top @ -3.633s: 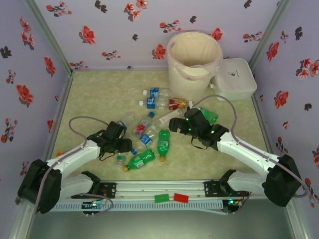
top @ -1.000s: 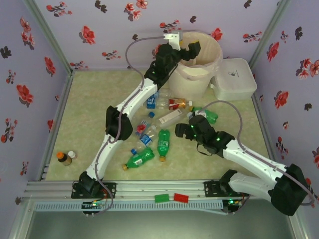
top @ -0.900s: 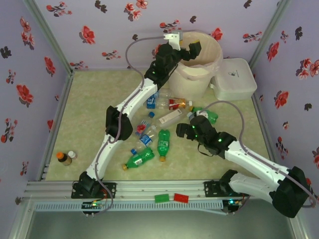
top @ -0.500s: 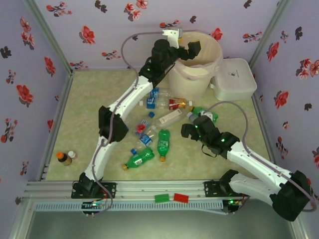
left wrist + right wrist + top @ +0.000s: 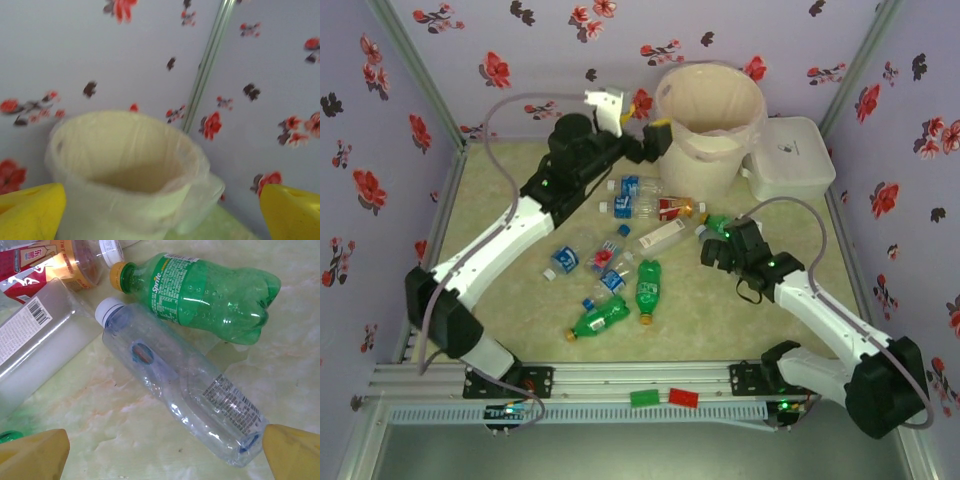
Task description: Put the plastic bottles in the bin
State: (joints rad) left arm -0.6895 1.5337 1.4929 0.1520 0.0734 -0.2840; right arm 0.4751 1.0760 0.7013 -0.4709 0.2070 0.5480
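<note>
The cream bin point(image 5: 710, 120) with its thin liner stands at the back; in the left wrist view the bin point(image 5: 125, 165) sits just ahead. My left gripper point(image 5: 652, 118) hangs beside the bin's left rim, open and empty, and the left gripper point(image 5: 160, 217) shows yellow fingertips point(image 5: 30, 210) far apart. Several bottles lie mid-table, among them a blue-labelled one point(image 5: 635, 185), a red-labelled one point(image 5: 675, 207) and two green ones point(image 5: 648, 285). My right gripper point(image 5: 713, 243) hovers open over a clear bottle point(image 5: 185, 390), next to a green Sprite bottle point(image 5: 215, 290); the right gripper point(image 5: 162, 455) holds nothing.
A flat white lidded box point(image 5: 790, 155) sits right of the bin. A long whitish bottle point(image 5: 35, 345) and a red-labelled bottle point(image 5: 45, 260) lie close to the clear one. Floral walls close in the back and sides. Red and green tags point(image 5: 663, 397) sit on the front rail.
My left gripper has risen from among the bottles to over the bin's rim, then swung back to its left side. My right gripper has shifted right toward the green bottle.
</note>
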